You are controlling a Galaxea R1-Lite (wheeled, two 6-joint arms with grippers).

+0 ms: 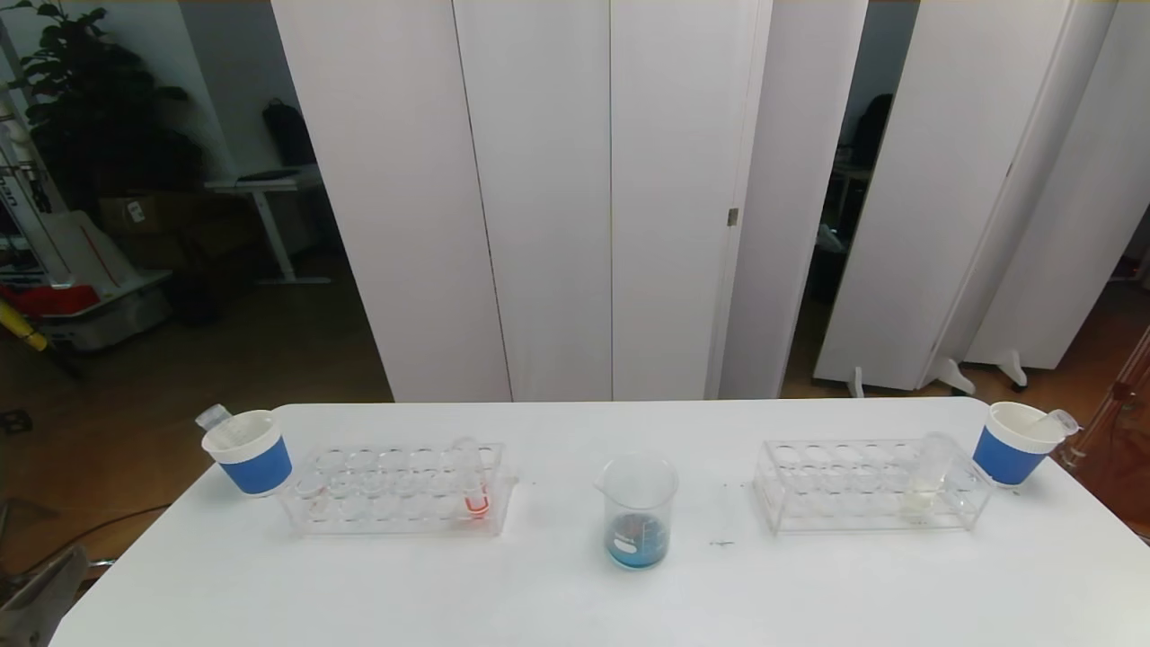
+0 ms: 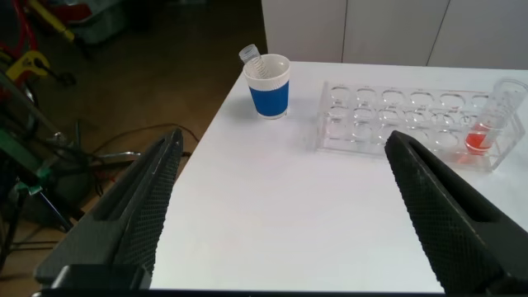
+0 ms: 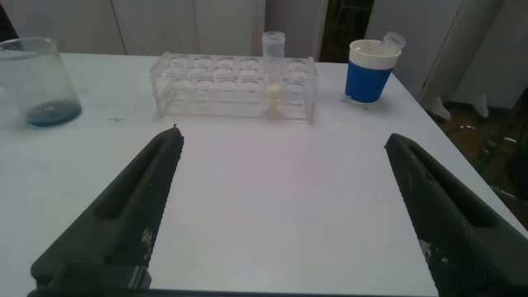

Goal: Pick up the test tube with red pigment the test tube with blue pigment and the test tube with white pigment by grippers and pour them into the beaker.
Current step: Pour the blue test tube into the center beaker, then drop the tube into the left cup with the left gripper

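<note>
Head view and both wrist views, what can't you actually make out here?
- Head view: only part of the left arm shows; the right lies outside its lower edge.
- Left pincer, right pincer: open, fingers cut off by the picture's edges.
- Beaker: white printed marks too small to read.
- Right wrist view: beaker cut off by the edge.

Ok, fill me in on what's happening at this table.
Nothing is held right now. Both grippers, left and right, are open above the white table, pulled back from the glassware. The beaker in the middle already has blue liquid in it. The red tube stands in the left rack, the white tube in the right rack, both unpoured.
</note>
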